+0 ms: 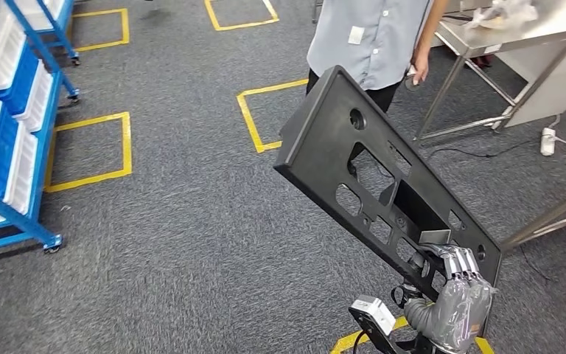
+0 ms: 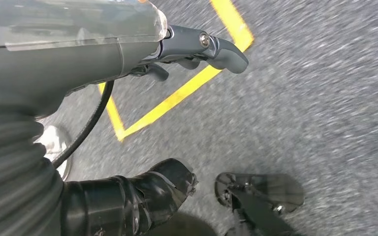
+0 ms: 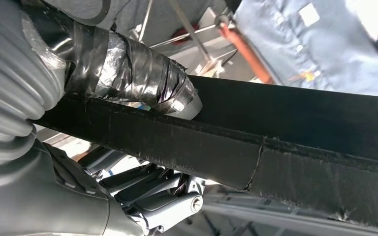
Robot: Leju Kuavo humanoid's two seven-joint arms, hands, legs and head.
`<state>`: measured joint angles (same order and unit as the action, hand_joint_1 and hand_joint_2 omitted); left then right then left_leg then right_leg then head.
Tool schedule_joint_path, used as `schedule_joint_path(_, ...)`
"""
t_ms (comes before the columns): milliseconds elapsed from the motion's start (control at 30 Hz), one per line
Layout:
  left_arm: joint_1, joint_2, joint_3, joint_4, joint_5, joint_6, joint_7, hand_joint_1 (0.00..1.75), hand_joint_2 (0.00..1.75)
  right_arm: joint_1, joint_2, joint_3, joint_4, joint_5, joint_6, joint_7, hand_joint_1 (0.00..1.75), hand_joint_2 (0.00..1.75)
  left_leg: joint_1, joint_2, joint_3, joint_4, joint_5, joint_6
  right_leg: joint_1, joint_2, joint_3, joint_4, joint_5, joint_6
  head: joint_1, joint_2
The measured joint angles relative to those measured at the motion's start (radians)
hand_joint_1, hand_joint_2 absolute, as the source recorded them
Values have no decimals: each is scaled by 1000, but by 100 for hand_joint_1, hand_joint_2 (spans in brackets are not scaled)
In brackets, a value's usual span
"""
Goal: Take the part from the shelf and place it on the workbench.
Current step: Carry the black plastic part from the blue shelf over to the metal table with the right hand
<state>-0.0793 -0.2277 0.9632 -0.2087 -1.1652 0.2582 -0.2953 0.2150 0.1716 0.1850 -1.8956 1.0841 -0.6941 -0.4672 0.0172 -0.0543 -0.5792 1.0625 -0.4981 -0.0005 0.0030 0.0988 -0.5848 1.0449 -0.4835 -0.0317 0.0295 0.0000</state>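
Note:
The part is a long black plastic panel with several cut-outs. It tilts up and away from me over the floor. My right hand grips its near end at the lower right. In the right wrist view the taped thumb presses on one face of the panel's edge and the fingers wrap the other face. My left hand hangs over the carpet and holds nothing, its fingers stretched out away from the thumb.
A person in a grey-blue shirt stands just beyond the panel's far end. A steel workbench is at the upper right, its legs near a white power strip. A blue wheeled shelf with white bins lines the left. Yellow floor squares mark the grey carpet.

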Motion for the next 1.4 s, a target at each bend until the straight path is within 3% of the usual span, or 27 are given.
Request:
schedule_joint_path(67,-3,0,1,0,0,-1,-1,0,175,5,3,-4,-4,-2,0,-4,175,175,-2,-13,9,-22,0,6,-2,18,-9,5,-1,12,0,0)
schedule_joint_path(100,-5,0,1,0,1,-1,-2,0,175,8,3,-7,-7,-2,0,-6,175,175,-2,-3,10,-24,3,12,-4,26,-11,3,1,18,0,0)
schedule_joint_path(133,-6,0,1,0,1,-2,-4,0,175,12,4,-9,-9,-3,0,-6,175,175,-2,7,13,-29,6,18,-4,18,-12,6,-2,23,0,0)
schedule_joint_path(200,-6,0,2,0,2,-3,-8,0,175,16,5,-13,-14,-5,0,-10,175,175,1,30,18,-39,10,29,-2,-29,-34,54,-33,33,2,0)
schedule_joint_path(233,-5,0,2,0,2,-4,-10,0,175,17,6,-14,-16,-7,0,-13,175,175,0,43,19,-40,10,33,-2,-60,-60,108,-63,38,2,0)
schedule_joint_path(300,-1,0,2,0,2,-5,-12,0,175,20,7,-17,-18,-13,0,-20,175,175,-2,70,19,-41,7,36,-7,-86,-124,233,-116,47,2,0)
schedule_joint_path(333,0,0,2,0,2,-5,-13,0,175,22,8,-20,-18,-15,0,-23,175,175,-3,84,20,-40,4,36,-10,-90,-141,265,-120,50,2,0)
schedule_joint_path(367,0,0,3,0,2,-5,-13,0,175,25,8,-24,-18,-17,0,-25,175,175,-3,96,22,-40,2,36,-11,-93,-139,260,-105,51,2,0)
schedule_joint_path(400,0,0,3,0,2,-5,-13,0,175,27,8,-26,-18,-19,0,-26,175,175,-3,107,25,-40,-1,35,-12,-99,-118,216,-74,49,2,0)
schedule_joint_path(467,-1,-1,3,0,2,-5,-13,0,175,27,9,-30,-22,-20,0,-27,175,175,-6,127,35,-41,-8,30,-4,-139,-45,74,-15,38,2,0)
schedule_joint_path(533,-3,-1,4,0,2,-5,-14,0,175,28,10,-32,-27,-21,0,-28,175,175,-8,144,42,-41,-13,21,9,-168,-5,-6,5,24,2,0)
schedule_joint_path(633,-9,-2,4,0,1,-5,-14,0,175,33,11,-36,-30,-22,0,-29,175,175,-8,164,53,-44,-20,7,11,-143,0,-20,6,12,2,0)
schedule_joint_path(700,-10,-3,4,0,1,-5,-15,0,175,35,13,-38,-32,-22,0,-27,175,175,-7,125,42,-5,-48,-1,2,-122,11,-37,13,2,1,0)
schedule_joint_path(767,-7,-2,5,0,1,-6,-16,0,175,35,16,-38,-32,-21,0,-26,175,175,-6,74,-17,112,-105,-6,-3,-101,17,-42,15,-5,0,0)
schedule_joint_path(800,-5,-2,5,0,1,-7,-16,0,175,35,17,-39,-32,-21,0,-25,175,175,-6,66,-52,176,-130,-8,-3,-89,17,-41,15,-7,0,0)
schedule_joint_path(833,-3,-2,5,0,1,-7,-16,0,175,36,18,-39,-31,-21,0,-25,175,175,-5,63,-78,222,-139,-10,-3,-75,17,-40,14,-7,0,0)
schedule_joint_path(867,-2,-2,5,0,1,-9,-16,0,175,36,18,-39,-31,-21,0,-25,175,175,-5,63,-88,231,-127,-11,-4,-61,17,-37,12,-6,0,0)
schedule_joint_path(933,-1,-2,5,0,1,-12,-20,0,175,36,18,-39,-31,-21,0,-24,175,175,-1,54,-58,145,-57,-13,-7,-31,18,-28,7,-1,0,0)
schedule_joint_path(1000,0,-2,5,0,1,-15,-29,0,175,36,18,-39,-31,-21,0,-24,175,175,6,6,-8,27,-7,-13,-10,-6,13,-11,-4,11,1,0)
schedule_joint_path(1067,-1,-2,6,0,1,-18,-36,0,175,35,18,-39,-31,-20,0,-23,175,175,7,-28,10,-15,-5,-4,-11,14,1,2,-9,24,1,0)
schedule_joint_path(1133,-4,-1,6,0,1,-19,-40,0,175,37,18,-39,-31,-20,0,-23,175,175,4,-12,11,-18,-4,8,-14,32,-6,2,-7,34,1,0)
schedule_joint_path(1167,-4,-1,6,0,1,-21,-41,0,175,38,18,-39,-31,-20,0,-23,175,175,5,-1,13,-20,-2,14,-15,25,-8,5,-9,38,1,0)
schedule_joint_path(1200,-5,-1,6,0,1,-23,-44,0,175,39,18,-39,-31,-20,0,-23,175,175,6,11,16,-24,-1,20,-13,3,-15,21,-19,42,2,0)
schedule_joint_path(1267,-3,-1,6,0,1,-27,-49,0,175,38,18,-39,-31,-20,0,-23,175,175,6,37,20,-29,-1,29,-10,-60,-59,111,-67,50,5,0)
schedule_joint_path(1300,-1,-1,6,0,1,-30,-50,0,175,37,18,-39,-31,-20,0,-23,175,175,5,51,20,-29,-3,32,-11,-80,-93,176,-96,54,6,0)
schedule_joint_path(1367,1,-1,6,0,2,-33,-51,0,175,38,17,-39,-29,-20,0,-23,175,175,2,78,22,-29,-8,33,-13,-92,-144,268,-120,56,6,0)
schedule_joint_path(1400,1,-1,6,0,3,-35,-52,0,175,38,17,-39,-28,-20,0,-22,175,175,1,91,25,-29,-11,33,-13,-94,-145,264,-105,55,6,0)
